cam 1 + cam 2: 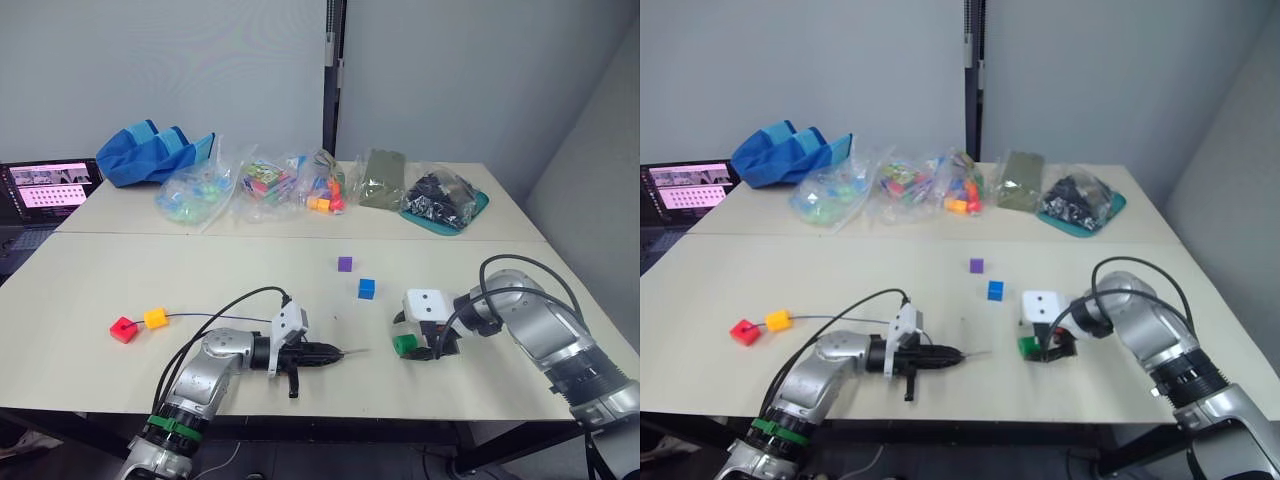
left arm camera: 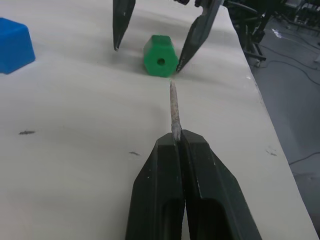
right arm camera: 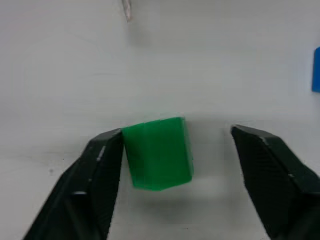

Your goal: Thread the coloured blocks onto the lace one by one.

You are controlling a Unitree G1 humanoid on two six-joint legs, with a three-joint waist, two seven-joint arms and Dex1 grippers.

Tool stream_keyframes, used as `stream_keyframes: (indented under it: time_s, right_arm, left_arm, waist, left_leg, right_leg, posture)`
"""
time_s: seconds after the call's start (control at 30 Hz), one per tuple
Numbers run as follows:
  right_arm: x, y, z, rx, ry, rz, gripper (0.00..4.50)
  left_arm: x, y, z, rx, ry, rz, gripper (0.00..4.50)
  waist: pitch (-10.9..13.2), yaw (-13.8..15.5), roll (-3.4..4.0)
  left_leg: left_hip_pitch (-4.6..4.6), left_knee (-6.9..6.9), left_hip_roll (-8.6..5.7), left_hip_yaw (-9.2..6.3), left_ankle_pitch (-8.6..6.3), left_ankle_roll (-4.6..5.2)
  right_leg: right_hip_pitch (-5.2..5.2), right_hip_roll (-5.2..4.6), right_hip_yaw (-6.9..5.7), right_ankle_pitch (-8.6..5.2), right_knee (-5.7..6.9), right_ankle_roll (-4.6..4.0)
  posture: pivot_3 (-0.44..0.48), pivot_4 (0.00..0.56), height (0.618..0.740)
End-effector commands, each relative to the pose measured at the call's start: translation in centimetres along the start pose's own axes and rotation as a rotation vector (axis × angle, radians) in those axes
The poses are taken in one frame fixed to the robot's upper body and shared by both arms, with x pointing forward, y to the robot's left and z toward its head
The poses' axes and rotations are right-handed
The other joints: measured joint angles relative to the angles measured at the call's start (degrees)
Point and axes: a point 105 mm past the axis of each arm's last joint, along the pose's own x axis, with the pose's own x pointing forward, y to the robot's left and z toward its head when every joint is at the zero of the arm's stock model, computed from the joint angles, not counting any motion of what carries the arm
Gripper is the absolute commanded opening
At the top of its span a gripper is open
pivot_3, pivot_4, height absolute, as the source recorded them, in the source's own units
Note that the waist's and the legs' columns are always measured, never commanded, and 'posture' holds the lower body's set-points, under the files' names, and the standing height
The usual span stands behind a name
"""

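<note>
The green block [image 1: 404,344] lies on the table between the fingers of my open right gripper [image 3: 176,134]; one finger [image 3: 102,160] touches its side, the other stands apart. My left gripper [image 2: 178,137] is shut on the lace [image 1: 210,317] just behind its pale tip [image 2: 173,107]. The tip points at the hole in the green block [image 2: 160,56], a short gap away. The lace trails left to the orange-yellow block [image 1: 155,318] and the red block [image 1: 123,329]. The blue block [image 1: 366,288] and the purple block [image 1: 345,264] lie loose mid-table.
Clear bags of mixed toys [image 1: 265,186] line the back of the table, with a blue fabric bag [image 1: 150,152] at the left and a green tray of dark parts [image 1: 445,200] at the right. A laptop [image 1: 45,190] stands at the far left.
</note>
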Motion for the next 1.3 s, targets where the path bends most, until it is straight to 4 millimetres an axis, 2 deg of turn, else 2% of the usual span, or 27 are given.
stream_keyframes:
  time_s: [0.03, 0.13, 0.37, 0.5, 0.63, 0.97, 1.3]
  right_arm:
    - [-0.2, 0.2, -0.1, -0.011, 0.01, -0.009, 2.16]
    - [-0.3, 0.5, -0.2, 0.009, 0.009, -0.015, 1.21]
    - [-0.3, 2.8, 1.1, 0.139, -0.073, -0.001, 1.19]
    - [0.0, 4.1, 1.0, 0.174, -0.077, 0.011, 1.19]
    - [0.8, 4.3, 1.0, 0.19, -0.069, -0.009, 1.19]
    - [0.6, 4.9, 0.4, 0.203, -0.047, 0.003, 1.19]
    - [0.2, 5.5, 0.5, 0.192, -0.04, 0.029, 1.19]
  left_arm:
    - [0.6, -0.6, 1.1, 0.023, -0.024, -0.028, 0.0]
    - [0.9, -0.6, 0.9, 0.026, -0.012, -0.044, 0.0]
    - [1.2, 0.3, 1.0, 0.05, -0.006, -0.051, 0.0]
    - [1.9, 0.1, 1.3, 0.07, -0.013, -0.084, 0.0]
    - [2.4, -0.1, 0.7, 0.072, 0.016, -0.141, 0.0]
    - [4.4, -1.1, 0.4, 0.075, 0.02, -0.196, 0.0]
    - [4.4, -0.9, -0.2, 0.065, 0.001, -0.17, 0.0]
  waist:
    - [0.0, 0.1, 0.0]
    - [0.0, 0.1, 0.0]
    - [0.0, 0.2, 0.0]
    - [0.0, 0.2, 0.0]
    - [0.0, 0.1, 0.0]
    - [0.0, 0.1, -0.01]
    - [0.0, 0.2, -0.01]
  left_leg:
    - [0.0, 0.0, 0.0, 0.0, 0.0, 0.0]
    - [0.01, 0.08, 0.0, 0.0, 0.0, 0.0]
    - [-0.02, 0.14, 0.0, 0.0, -0.02, 0.0]
    - [-0.04, 0.24, 0.0, 0.0, -0.06, 0.01]
    - [-0.04, 0.33, 0.01, -0.01, -0.07, 0.0]
    - [-0.03, 0.37, 0.0, -0.01, -0.09, 0.02]
    - [-0.04, 0.4, 0.0, -0.01, -0.1, 0.01]
  right_leg:
    - [0.0, 0.0, 0.0, 0.0, 0.0, 0.0]
    - [0.03, 0.0, -0.01, 0.0, 0.02, 0.0]
    - [0.05, 0.0, -0.01, 0.0, 0.02, 0.0]
    - [0.05, 0.0, 0.0, 0.0, 0.02, 0.01]
    - [0.06, 0.0, -0.01, 0.0, 0.04, 0.01]
    - [0.12, 0.0, -0.01, 0.0, 0.03, 0.02]
    - [0.14, 0.0, -0.01, 0.0, 0.02, 0.03]
  posture:
    - [0.0, 0.15, 0.717]
    - [0.0, 0.15, 0.717]
    - [0.0, 0.15, 0.717]
    - [0.0, 0.15, 0.717]
    - [0.0, 0.15, 0.717]
    - [0.0, 0.15, 0.717]
    - [0.0, 0.15, 0.717]
